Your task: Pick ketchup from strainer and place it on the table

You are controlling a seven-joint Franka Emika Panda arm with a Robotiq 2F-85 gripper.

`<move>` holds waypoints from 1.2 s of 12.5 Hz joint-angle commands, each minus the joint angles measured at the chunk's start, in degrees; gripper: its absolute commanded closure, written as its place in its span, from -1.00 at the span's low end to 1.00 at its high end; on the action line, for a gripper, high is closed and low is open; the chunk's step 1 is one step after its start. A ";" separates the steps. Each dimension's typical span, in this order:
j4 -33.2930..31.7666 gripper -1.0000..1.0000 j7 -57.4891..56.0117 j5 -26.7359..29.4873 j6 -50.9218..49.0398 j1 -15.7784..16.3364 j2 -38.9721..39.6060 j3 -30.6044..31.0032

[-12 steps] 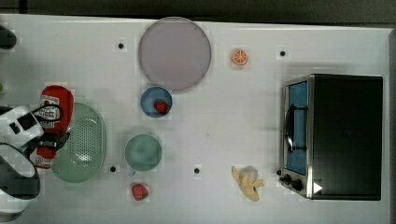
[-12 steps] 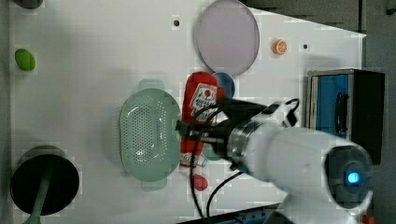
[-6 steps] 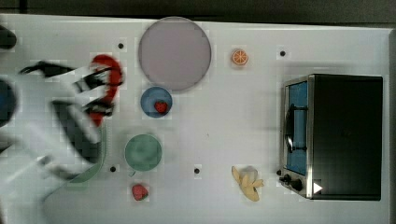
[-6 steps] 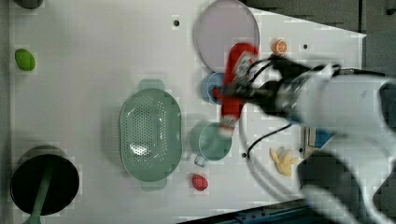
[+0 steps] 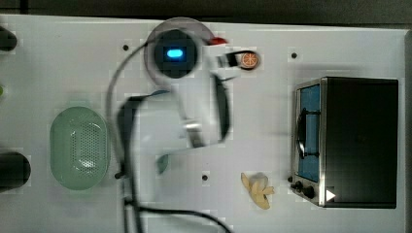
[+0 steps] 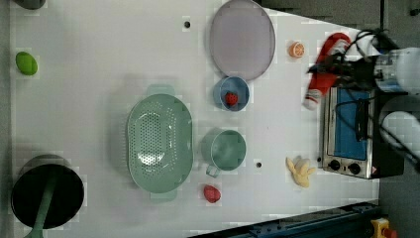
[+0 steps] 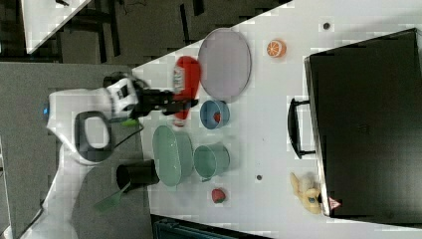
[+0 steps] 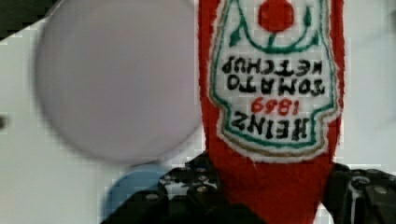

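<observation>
In the top view, most of the grey plate [image 5: 204, 28] and the bowls are hidden by the arm; of the ketchup [image 5: 219, 41] only a red sliver is seen. In the wrist view, the ketchup [image 8: 275, 116] is cut off by the picture's edges, and its lower part shows between the gripper's fingers. The blue bowl [image 8: 133, 186] is partly hidden there too.
</observation>
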 commanded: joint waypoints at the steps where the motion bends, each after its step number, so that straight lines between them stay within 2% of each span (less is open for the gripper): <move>1: -2.33 -0.21 -12.77 0.21 0.61 -0.65 -0.91 -0.02; 6: -14.98 -0.21 -14.08 0.25 14.36 -3.19 -2.29 -1.47; 9: -20.01 -0.21 -14.04 0.25 15.52 -3.74 -1.28 -1.86; 12: -21.97 -0.21 -13.99 0.26 16.89 -3.97 1.52 -2.10; 13: -22.24 -0.27 -13.99 0.26 17.55 -4.02 2.63 -2.10; 15: -22.26 -0.68 -14.01 0.26 20.14 -4.19 4.36 -2.16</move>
